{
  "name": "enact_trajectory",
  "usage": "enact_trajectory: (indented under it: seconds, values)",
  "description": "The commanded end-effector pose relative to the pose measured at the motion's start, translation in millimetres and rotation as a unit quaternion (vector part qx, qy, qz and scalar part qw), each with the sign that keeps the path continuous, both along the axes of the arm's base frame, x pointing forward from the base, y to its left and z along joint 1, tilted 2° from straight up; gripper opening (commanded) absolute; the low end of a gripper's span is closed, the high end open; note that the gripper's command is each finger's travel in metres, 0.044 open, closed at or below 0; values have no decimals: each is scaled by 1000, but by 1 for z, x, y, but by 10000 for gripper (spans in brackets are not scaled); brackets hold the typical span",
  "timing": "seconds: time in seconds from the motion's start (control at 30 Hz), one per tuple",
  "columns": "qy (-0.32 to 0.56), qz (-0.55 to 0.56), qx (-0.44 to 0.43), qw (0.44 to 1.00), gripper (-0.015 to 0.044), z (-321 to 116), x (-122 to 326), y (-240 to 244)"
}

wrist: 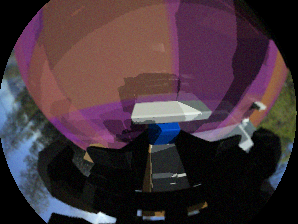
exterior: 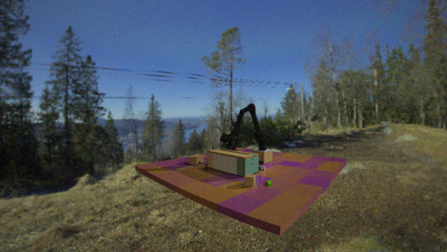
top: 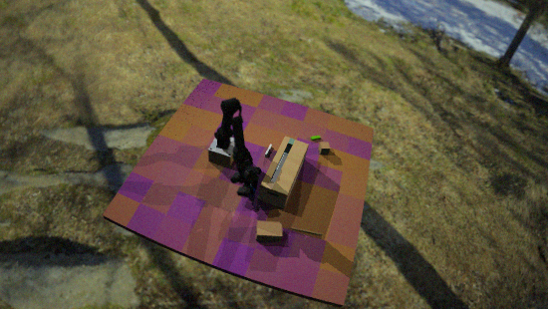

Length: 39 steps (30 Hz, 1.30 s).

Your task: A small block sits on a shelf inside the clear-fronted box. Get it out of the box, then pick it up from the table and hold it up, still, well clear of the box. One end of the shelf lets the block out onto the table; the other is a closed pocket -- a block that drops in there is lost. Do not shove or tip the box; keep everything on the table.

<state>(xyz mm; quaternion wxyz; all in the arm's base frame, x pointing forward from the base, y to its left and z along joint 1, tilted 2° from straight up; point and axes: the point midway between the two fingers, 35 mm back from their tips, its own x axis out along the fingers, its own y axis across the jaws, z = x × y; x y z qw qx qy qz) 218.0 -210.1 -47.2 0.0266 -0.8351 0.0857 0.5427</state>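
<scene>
Pincer point(top: 250, 195) point(exterior: 228, 145) point(wrist: 160, 129): partly closed, gripping the blue block point(wrist: 165, 131), which is outside the box point(top: 295, 161) point(exterior: 225, 162), by its near end. Lift should be straight up and slow, grip maintained, wrist kept off the box wall; then move well clear and hold still. A pale bar point(wrist: 160, 111) lies just past the block; contact cannot be determined. Tabletop point(top: 149, 199) point(exterior: 280, 203) point(wrist: 125, 50): purple and orange patchwork, outdoors, grass and trees around.
</scene>
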Motion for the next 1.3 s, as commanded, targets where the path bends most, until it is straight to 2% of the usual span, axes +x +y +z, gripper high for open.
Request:
enact_trajectory:
  seconds: [0.0, 0.33, 0.5, 1.27]
  values:
    - [-2, 2, -2, 1000, 0, 13, 2, -1]
    - [-2, 0, -3, 1000, 0, 58, 1, 2]
    - [-2, -6, -3, 1000, 0, 64, 1, 3]
    - [-43, -181, -2, 982, 0, 140, -4, 44]
